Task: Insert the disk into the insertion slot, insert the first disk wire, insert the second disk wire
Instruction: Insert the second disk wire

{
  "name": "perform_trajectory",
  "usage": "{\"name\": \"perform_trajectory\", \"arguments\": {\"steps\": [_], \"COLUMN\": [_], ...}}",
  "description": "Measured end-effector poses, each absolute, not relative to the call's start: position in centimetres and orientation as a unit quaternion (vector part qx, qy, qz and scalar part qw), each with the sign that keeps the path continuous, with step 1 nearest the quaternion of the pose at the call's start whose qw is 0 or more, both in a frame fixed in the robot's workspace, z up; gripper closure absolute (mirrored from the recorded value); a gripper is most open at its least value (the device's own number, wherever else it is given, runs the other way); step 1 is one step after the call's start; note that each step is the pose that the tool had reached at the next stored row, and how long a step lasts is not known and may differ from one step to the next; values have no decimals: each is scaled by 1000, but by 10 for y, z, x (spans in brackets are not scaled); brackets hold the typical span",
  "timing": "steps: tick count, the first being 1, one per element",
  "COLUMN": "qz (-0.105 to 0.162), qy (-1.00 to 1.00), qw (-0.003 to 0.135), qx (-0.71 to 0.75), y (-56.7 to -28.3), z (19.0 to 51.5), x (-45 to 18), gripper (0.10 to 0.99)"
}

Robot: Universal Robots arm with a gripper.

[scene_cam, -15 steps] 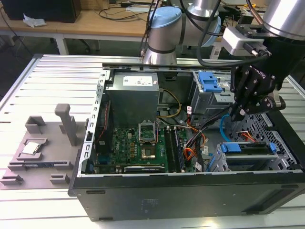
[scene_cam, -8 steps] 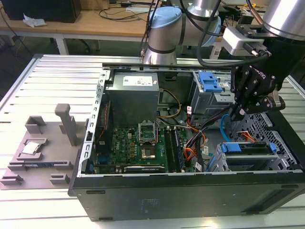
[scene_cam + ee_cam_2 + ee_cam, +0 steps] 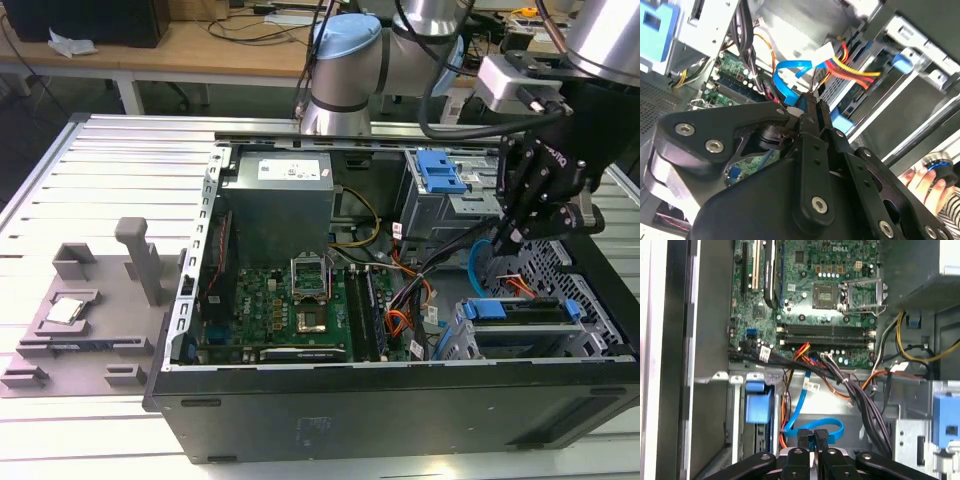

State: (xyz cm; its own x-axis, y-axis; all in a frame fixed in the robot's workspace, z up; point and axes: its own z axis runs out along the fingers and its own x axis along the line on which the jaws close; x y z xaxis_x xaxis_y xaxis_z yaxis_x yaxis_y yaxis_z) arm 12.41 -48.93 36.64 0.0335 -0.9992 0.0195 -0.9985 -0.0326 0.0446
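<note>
Already disk (image 3: pixel 520 310) seated in slot (image 3: pixel 470 345) at case corner, blue caddy ends showing. Gripper (image 3: pixel 813 436) low beside that cage, fingers (image 3: pixel 821 439) pinched together on plug end of blue cable (image 3: pixel 812 427), which loops beside orange-red wire (image 3: pixel 852 72). Motherboard (image 3: pixel 285 305) well apart.

The arm (image 3: pixel 420 30) has silver tubes, a light-blue joint cap and black cables. Its gripper (image 3: pixel 513 240) is black, with screw-studded linkage fingers (image 3: pixel 812 150).
</note>
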Motion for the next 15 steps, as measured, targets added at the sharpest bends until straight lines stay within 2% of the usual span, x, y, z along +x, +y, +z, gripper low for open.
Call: {"name": "perform_trajectory", "arguments": {"steps": [15], "qz": [-9], "qy": [-696], "qw": [23], "qx": [718], "y": [-506], "z": [365], "x": [134], "gripper": [922]}}
